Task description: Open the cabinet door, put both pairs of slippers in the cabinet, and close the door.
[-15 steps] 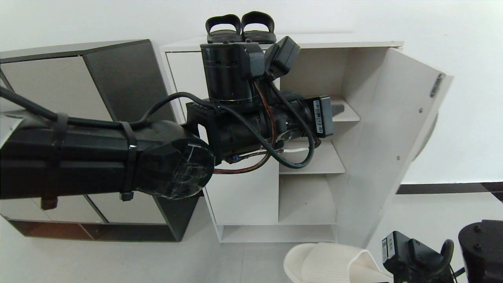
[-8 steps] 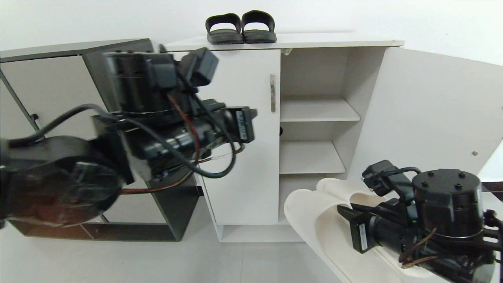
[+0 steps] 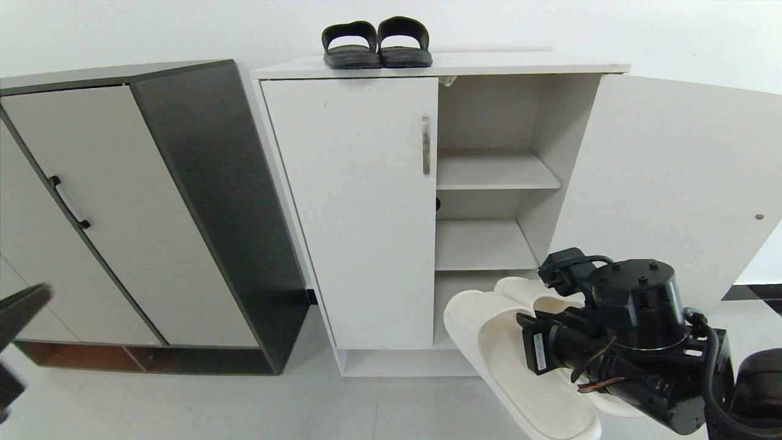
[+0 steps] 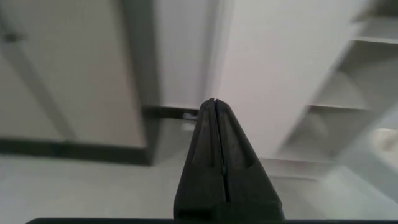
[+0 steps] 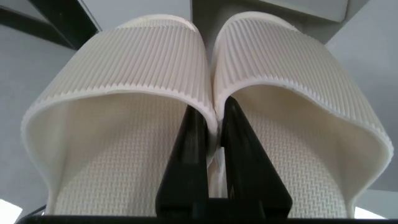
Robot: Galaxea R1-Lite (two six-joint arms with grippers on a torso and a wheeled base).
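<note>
Left gripper (image 4: 215, 102) — 8 o'clock edge, jaws pressed together, nothing held.
White cabinet (image 3: 525, 62), centre; its right door (image 3: 672, 183) swung wide.
Black slippers (image 3: 377, 44) on the cabinet top, 12 o'clock.
White slippers (image 3: 519, 354) — 5 o'clock, off the floor before the lowest shelf; right gripper (image 5: 212, 111) clamped on their touching inner sides.
</note>
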